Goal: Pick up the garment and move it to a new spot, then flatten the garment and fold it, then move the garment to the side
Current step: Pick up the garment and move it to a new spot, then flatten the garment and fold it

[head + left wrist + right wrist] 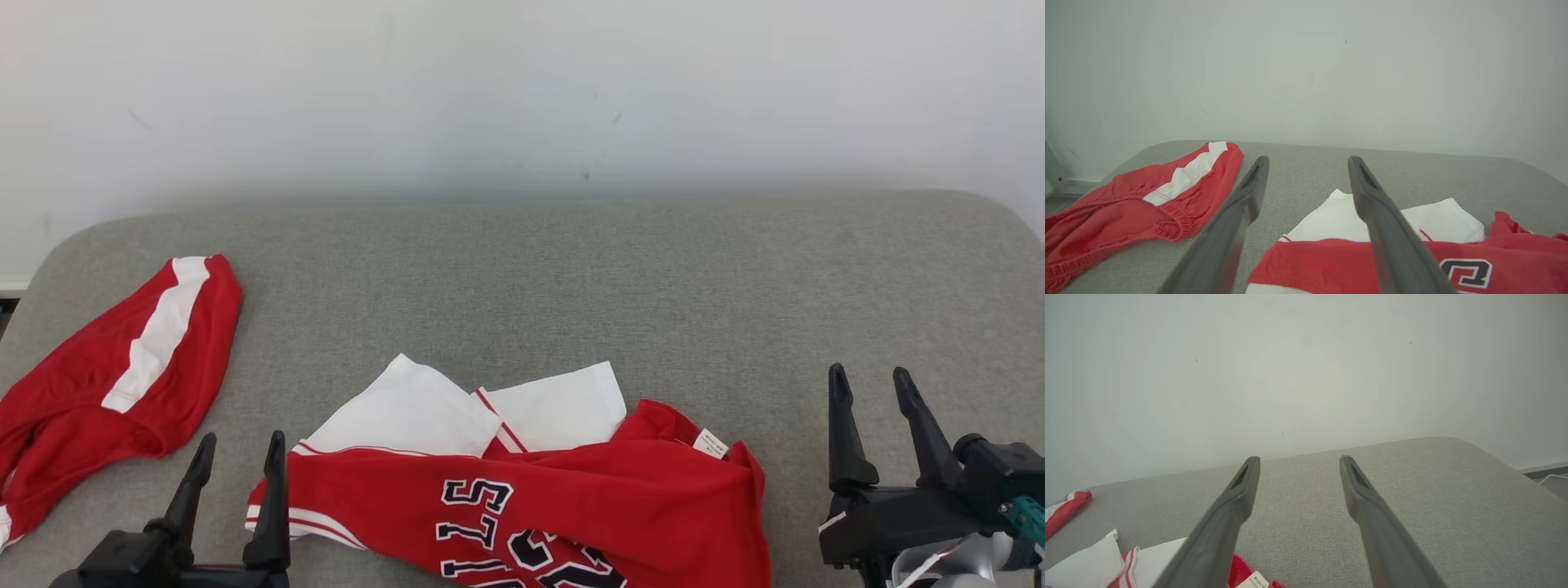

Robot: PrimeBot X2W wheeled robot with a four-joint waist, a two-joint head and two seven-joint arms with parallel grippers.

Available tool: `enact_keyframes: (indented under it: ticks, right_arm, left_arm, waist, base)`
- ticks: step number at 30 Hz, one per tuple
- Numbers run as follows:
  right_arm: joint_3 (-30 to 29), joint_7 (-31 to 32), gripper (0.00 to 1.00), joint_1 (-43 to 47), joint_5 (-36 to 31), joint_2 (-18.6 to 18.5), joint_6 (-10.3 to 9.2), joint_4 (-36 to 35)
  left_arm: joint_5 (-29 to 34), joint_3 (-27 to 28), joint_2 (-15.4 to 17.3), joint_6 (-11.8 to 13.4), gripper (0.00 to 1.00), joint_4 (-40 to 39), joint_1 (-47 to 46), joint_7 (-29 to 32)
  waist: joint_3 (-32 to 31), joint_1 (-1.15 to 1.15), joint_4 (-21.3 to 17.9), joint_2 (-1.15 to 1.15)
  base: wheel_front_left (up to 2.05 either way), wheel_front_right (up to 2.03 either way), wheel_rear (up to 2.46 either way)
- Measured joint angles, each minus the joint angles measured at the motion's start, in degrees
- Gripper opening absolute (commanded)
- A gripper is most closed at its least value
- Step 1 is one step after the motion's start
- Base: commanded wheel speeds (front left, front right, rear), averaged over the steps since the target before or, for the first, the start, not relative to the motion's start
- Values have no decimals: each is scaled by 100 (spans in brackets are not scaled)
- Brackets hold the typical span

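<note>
- Grey cloth-covered counter set against a plain white wall.
- We see the red shirt crumpled at the near edge of the counter, about the middle, cut off by the bottom of the head view.
- Two white sleeves lie flat on its far side. Black and white letters face up, and a small white label shows near its right end.
- Red shorts with a white stripe lie at the left end, apart from the shirt.
- Left jaws released and empty. Their fingers are spread at the shirt's left edge, above it and not touching it.
- Right jaws released and empty. Their fingers are spread over bare counter, right of the shirt and apart from it.
</note>
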Motion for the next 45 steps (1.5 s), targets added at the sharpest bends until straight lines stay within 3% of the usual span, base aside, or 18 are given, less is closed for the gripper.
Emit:
enact_keyframes:
  ticks: [9,30,37,40,45]
  right_arm:
    - [30,-361,100,128,101,25,188,224]
    - [88,-587,100,144,99,23,309,400]
    - [193,-582,100,71,98,2,399,402]
    - [297,-569,100,-139,83,4,443,393]
    - [380,-552,100,-257,43,2,491,399]
  left_arm:
    - [166,-26,65,0,100,166,5,27]
    - [296,12,7,-11,100,283,77,180]
    - [265,-215,151,-456,100,673,-1053,882]
    - [226,-277,296,-709,100,1252,-1837,1622]
    - [222,-289,366,-720,100,2013,-2410,2540]
  waist:
    - [-115,0,-179,0]
    - [-3,0,-267,0]
    - [169,1,-271,0]
    - [285,1,-353,1]
    - [415,1,-561,1]
  base:
    - [0,0,0]
    - [0,0,0]
    - [0,0,0]
    - [0,0,0]
    - [0,0,0]
